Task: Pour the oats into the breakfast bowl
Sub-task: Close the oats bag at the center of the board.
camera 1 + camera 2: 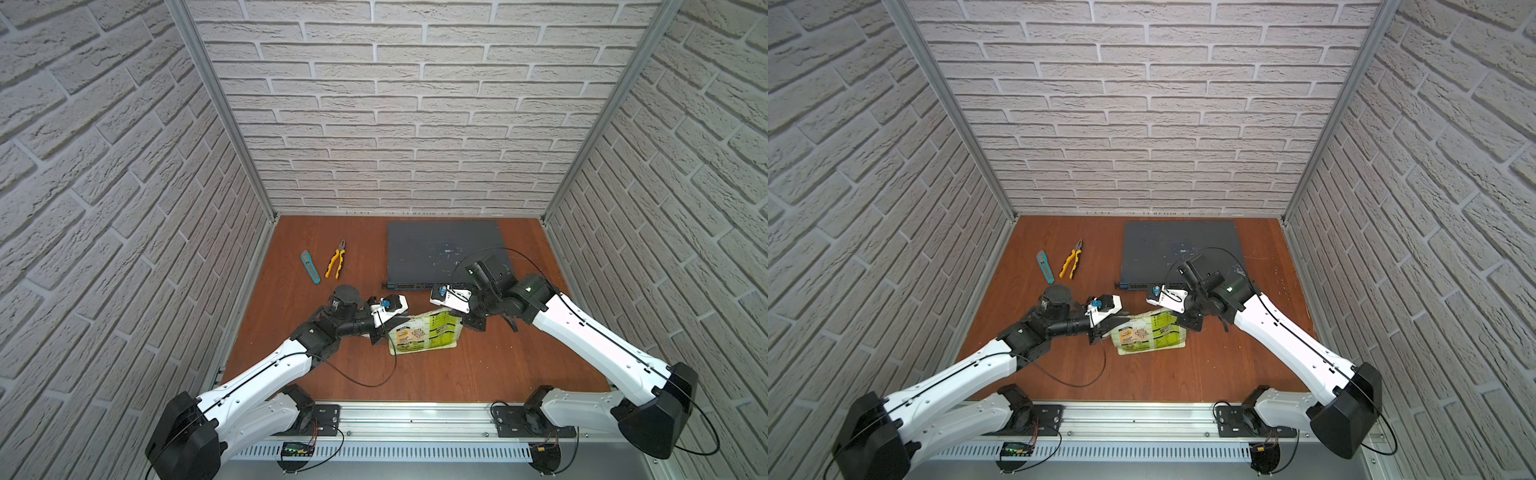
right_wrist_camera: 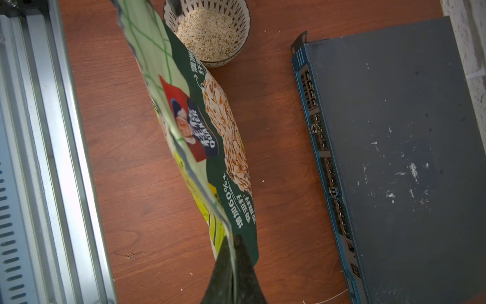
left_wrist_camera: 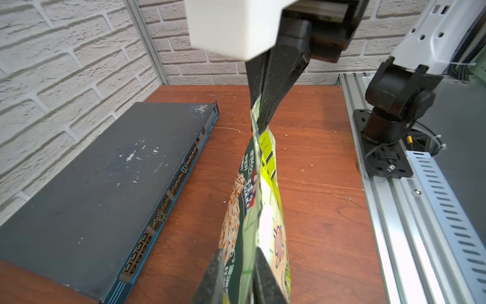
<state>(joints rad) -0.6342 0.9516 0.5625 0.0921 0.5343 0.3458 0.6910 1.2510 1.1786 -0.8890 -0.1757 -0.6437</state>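
Left gripper (image 3: 236, 260) and right gripper (image 2: 234, 252) pinch the pouch (image 1: 424, 336) ends.
Tip gently — left end over the bowl (image 2: 246, 23) of oats (image 2: 207, 31).

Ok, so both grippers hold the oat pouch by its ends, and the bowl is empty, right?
Not quite. The bowl is not empty: the right wrist view shows a layer of oats in it. The rest holds: the left gripper and the right gripper hold the pouch by its ends.
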